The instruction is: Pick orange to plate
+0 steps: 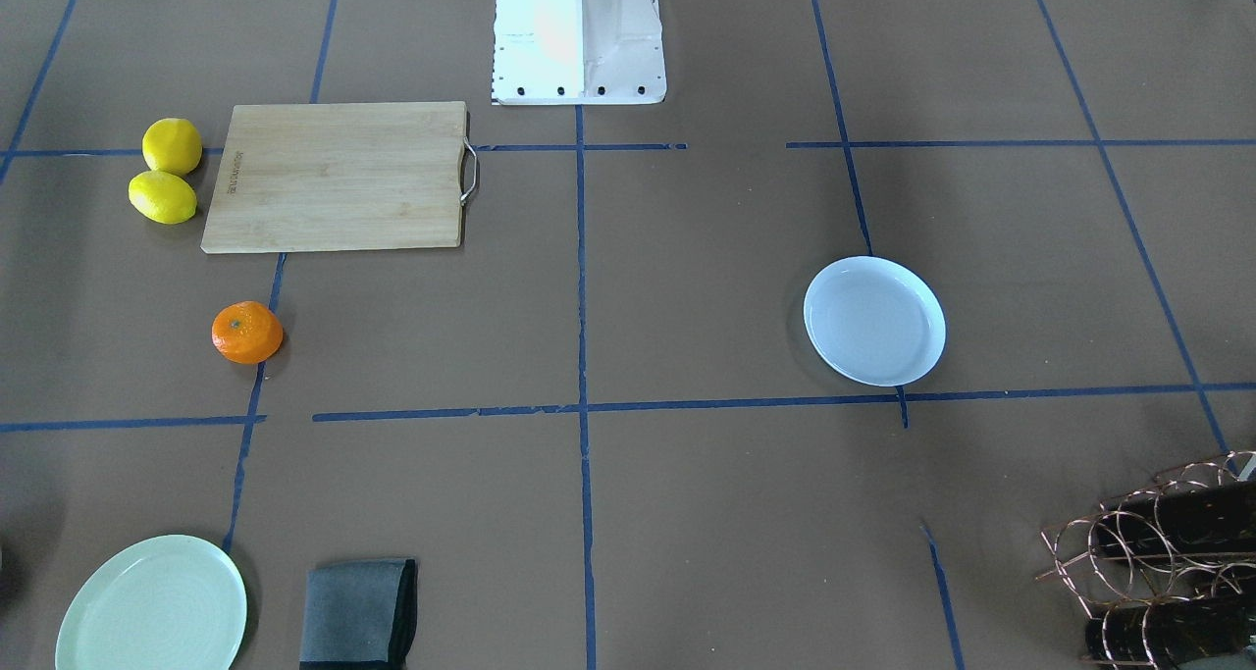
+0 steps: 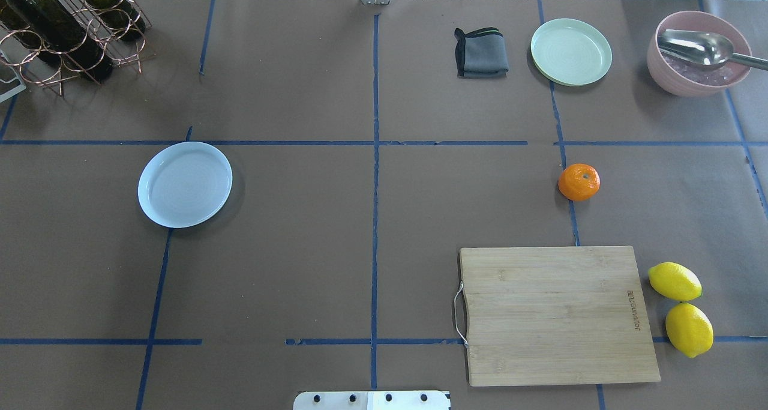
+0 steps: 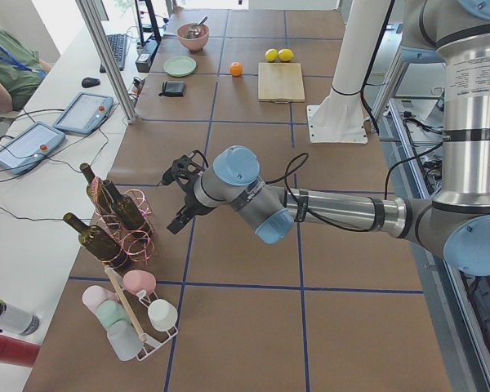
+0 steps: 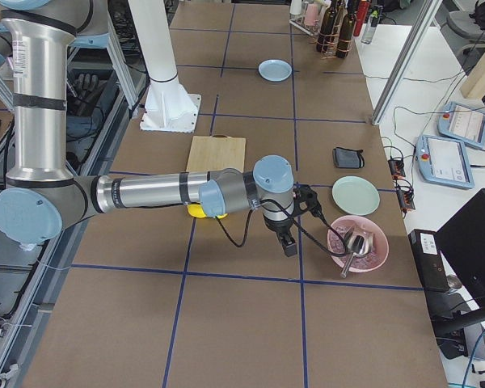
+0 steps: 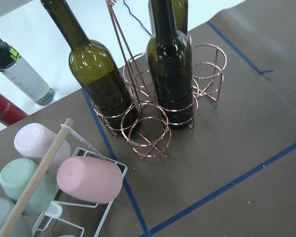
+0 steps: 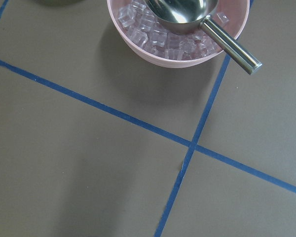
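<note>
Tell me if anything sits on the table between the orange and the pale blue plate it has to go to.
Nothing visible does. Between the orange and the plate there is only tabletop and blue tape. The cutting board lies nearer the robot, the grey cloth farther away, both off that line.

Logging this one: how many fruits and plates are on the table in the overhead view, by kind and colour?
orange: 1
lemons: 2
pale blue plate: 1
pale green plate: 1
Total: 5
</note>
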`<state>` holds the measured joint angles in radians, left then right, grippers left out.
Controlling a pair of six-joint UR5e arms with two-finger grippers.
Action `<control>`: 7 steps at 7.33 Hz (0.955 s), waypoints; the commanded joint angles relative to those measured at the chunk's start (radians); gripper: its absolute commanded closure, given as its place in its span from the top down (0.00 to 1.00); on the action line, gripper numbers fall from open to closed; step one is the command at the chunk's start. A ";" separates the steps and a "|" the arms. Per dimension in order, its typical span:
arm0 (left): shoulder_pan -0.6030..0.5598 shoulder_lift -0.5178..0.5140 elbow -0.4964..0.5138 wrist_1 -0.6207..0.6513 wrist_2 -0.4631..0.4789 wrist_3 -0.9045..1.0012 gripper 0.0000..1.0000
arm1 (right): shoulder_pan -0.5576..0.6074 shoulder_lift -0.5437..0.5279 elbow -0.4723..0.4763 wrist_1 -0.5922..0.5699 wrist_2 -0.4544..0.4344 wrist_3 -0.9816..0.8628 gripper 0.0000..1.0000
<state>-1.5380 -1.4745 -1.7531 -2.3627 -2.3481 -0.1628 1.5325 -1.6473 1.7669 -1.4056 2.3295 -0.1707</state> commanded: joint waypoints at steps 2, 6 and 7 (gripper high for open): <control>0.218 0.026 -0.009 -0.072 0.068 -0.373 1.00 | 0.000 -0.003 0.002 0.008 0.028 0.000 1.00; 0.595 0.019 0.014 -0.151 0.436 -0.737 1.00 | 0.000 -0.011 -0.001 0.008 0.030 0.000 1.00; 0.695 -0.006 0.023 -0.150 0.502 -0.850 1.00 | 0.002 -0.012 0.000 0.008 0.030 0.000 1.00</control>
<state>-0.9571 -1.4599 -1.7400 -2.5066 -1.9392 -0.8996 1.5330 -1.6586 1.7664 -1.3974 2.3592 -0.1703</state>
